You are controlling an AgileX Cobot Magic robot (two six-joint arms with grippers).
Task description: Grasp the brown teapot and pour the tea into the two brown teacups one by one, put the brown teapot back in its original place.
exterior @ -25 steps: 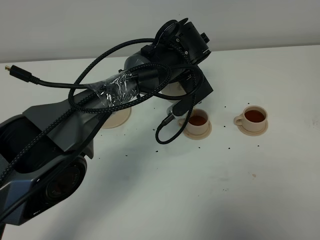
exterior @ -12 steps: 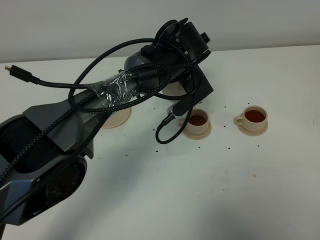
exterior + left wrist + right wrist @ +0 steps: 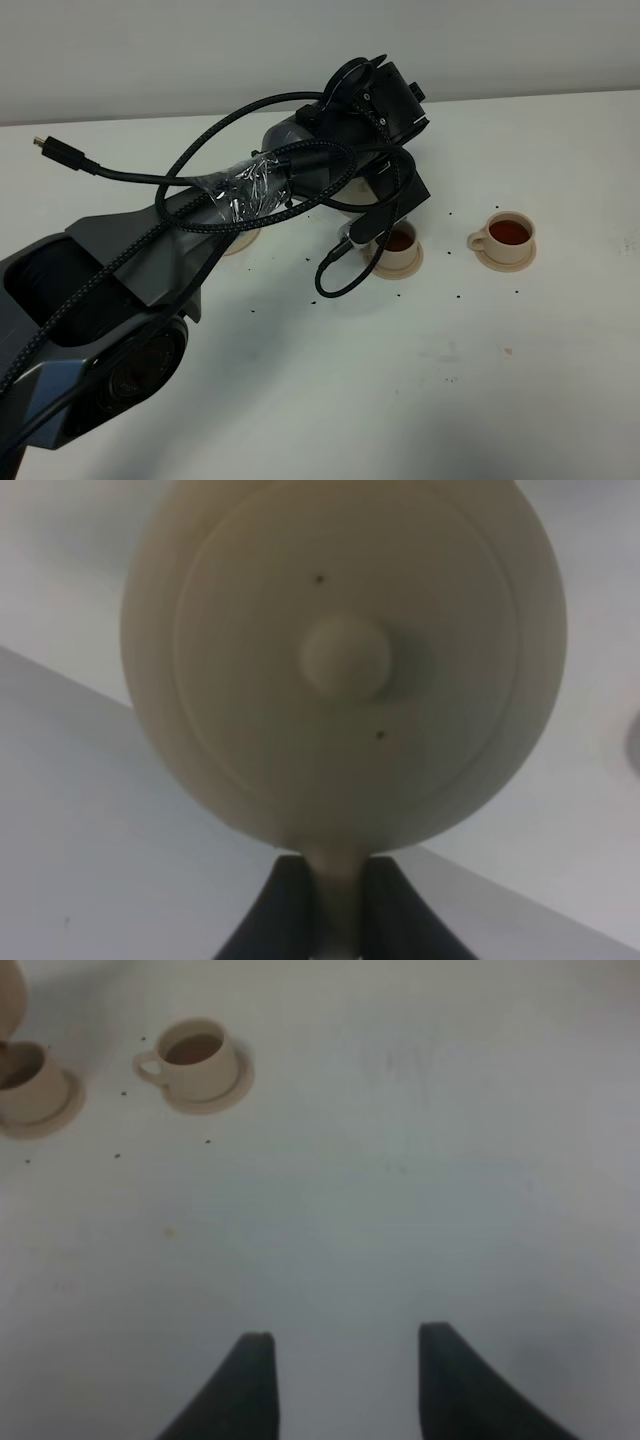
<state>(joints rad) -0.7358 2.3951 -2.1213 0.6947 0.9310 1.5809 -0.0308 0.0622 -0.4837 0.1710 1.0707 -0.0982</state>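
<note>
While the left jaws pinch its loop handle (image 3: 336,905) tight, the brown teapot (image 3: 345,658) hangs clear of the tabletop (image 3: 420,380), knobbed lid facing my left wrist camera. From the high camera, the left arm (image 3: 300,175) hides most of the pot; I place it just beside the nearer teacup (image 3: 398,243), which holds tea and sits on its saucer. The farther teacup (image 3: 509,233), also filled, sits apart to the right. The wide saucer plate (image 3: 240,240) peeks out from under the arm. The right jaws stand wide over bare tabletop, holding nothing, well away from both cups.
</note>
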